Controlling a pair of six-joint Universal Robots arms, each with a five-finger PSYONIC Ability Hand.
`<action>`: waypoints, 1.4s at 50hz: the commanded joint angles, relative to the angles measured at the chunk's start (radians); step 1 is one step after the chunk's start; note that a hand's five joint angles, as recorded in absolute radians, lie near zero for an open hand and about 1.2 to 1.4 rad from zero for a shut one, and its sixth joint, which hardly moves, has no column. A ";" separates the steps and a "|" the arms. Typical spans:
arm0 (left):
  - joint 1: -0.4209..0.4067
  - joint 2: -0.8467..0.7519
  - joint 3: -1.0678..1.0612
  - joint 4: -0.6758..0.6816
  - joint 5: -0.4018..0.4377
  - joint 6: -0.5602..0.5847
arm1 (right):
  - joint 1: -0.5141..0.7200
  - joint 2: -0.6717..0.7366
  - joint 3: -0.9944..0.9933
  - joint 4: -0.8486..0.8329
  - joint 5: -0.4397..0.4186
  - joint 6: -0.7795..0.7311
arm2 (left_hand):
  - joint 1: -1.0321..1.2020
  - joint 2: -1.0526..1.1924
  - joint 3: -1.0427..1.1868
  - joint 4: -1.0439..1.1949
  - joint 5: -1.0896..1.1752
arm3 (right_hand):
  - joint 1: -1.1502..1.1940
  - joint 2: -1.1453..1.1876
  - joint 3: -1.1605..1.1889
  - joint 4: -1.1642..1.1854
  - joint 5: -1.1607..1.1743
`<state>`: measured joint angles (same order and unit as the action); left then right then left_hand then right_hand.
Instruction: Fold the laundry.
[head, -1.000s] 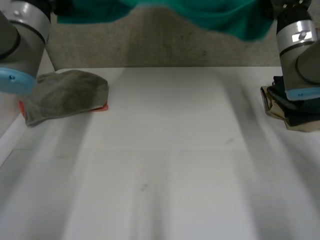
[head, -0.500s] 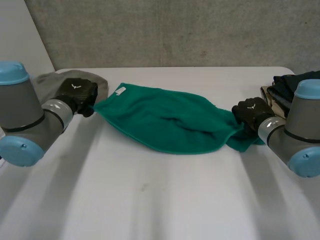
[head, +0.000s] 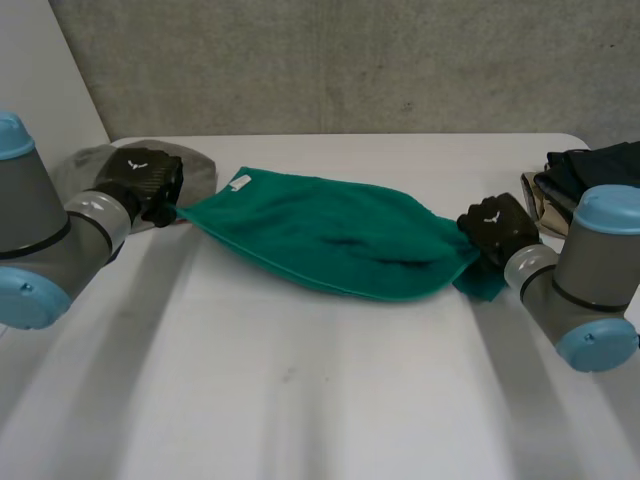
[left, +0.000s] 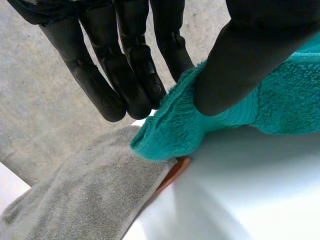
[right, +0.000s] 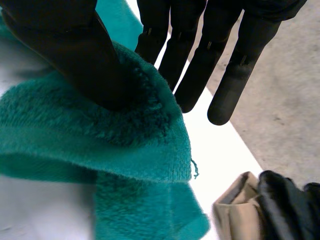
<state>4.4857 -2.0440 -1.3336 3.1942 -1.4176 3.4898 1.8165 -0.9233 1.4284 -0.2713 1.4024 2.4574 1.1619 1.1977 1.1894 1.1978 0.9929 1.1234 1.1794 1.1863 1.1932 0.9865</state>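
A green towel (head: 340, 240) is stretched across the far half of the white table (head: 300, 400), sagging onto it in the middle. My left hand (head: 148, 180) pinches its left corner (left: 170, 135) between thumb and straight fingers (left: 125, 75). My right hand (head: 495, 228) pinches the right end (right: 125, 140) the same way, thumb on top, fingers (right: 225, 65) behind. A small white label (head: 240, 181) shows near the left corner. Part of the towel's right end (head: 480, 285) hangs loose under my right hand.
A grey cloth (head: 195, 170) lies at the far left on something orange (left: 172, 172), right behind my left hand. A stack of folded dark and beige clothes (head: 575, 175) sits at the far right edge. The near half of the table is bare.
A second ago the towel was held up high above the table. Both hands have brought it down, so its middle now lies on the table.
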 joint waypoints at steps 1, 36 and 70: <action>0.006 0.143 -0.004 -0.086 -0.003 -0.002 | -0.039 -0.215 0.018 0.017 -0.003 0.058 | 0.234 0.199 0.207 0.198 0.229 | 0.273 0.217 0.210 0.203 0.235; 0.007 -0.019 0.269 -0.410 0.040 -0.015 | -0.112 -0.033 -0.377 0.607 -0.129 0.006 | 0.234 0.199 0.207 0.198 0.229 | 0.273 0.217 0.210 0.203 0.235; -0.011 -0.094 0.384 -0.019 -0.110 -0.138 | 0.017 0.103 -0.533 -0.091 0.010 0.224 | 0.234 0.199 0.207 0.198 0.229 | 0.273 0.217 0.210 0.203 0.235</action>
<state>4.4737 -2.0906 -0.8384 3.2244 -1.5333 3.3147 1.8110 -0.8519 0.8379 -0.5101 1.4392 2.7431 1.1619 1.1978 1.1894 1.1981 0.9929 1.1234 1.1794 1.1878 1.1965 0.9939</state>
